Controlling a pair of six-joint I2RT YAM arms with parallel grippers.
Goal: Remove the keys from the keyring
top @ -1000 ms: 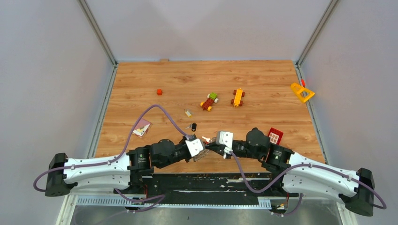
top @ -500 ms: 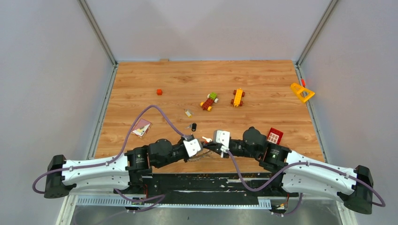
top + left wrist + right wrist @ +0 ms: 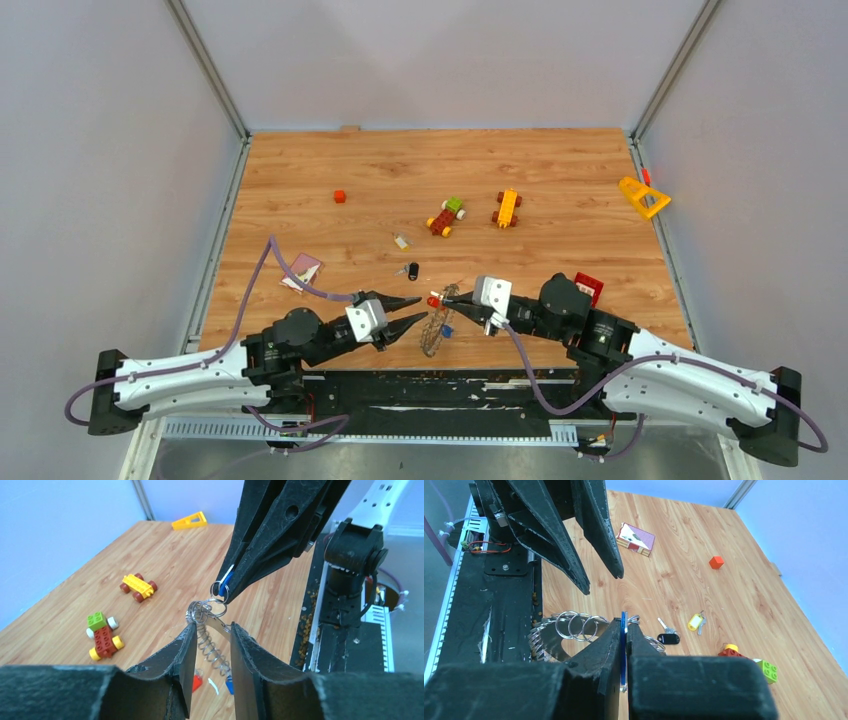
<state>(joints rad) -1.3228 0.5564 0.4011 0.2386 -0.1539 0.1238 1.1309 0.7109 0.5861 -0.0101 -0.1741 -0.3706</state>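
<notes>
My right gripper [image 3: 452, 300] is shut on a blue key tag [image 3: 623, 630] and holds it above the table. The keyring [image 3: 434, 322], a flat silver ring with a coiled rim, hangs from it; it also shows in the right wrist view [image 3: 556, 636]. A blue key [image 3: 229, 685] dangles below the ring [image 3: 210, 642]; a red key lies on the table. My left gripper [image 3: 418, 309] is open and empty, just left of the ring and apart from it. In the left wrist view the ring shows beyond its fingertips [image 3: 189, 630].
A black key [image 3: 412, 269] and a yellow-tagged key [image 3: 401, 241] lie on the table beyond the grippers. Two toy block vehicles [image 3: 446, 216] [image 3: 507, 208], a red cube [image 3: 339, 196], a small house card [image 3: 302, 271], a red block [image 3: 588, 287] and a yellow triangle [image 3: 643, 197] are spread around.
My left gripper has opened, let go of the keyring and drawn back to the left. My right gripper has moved a little right and forward with the ring hanging from it.
</notes>
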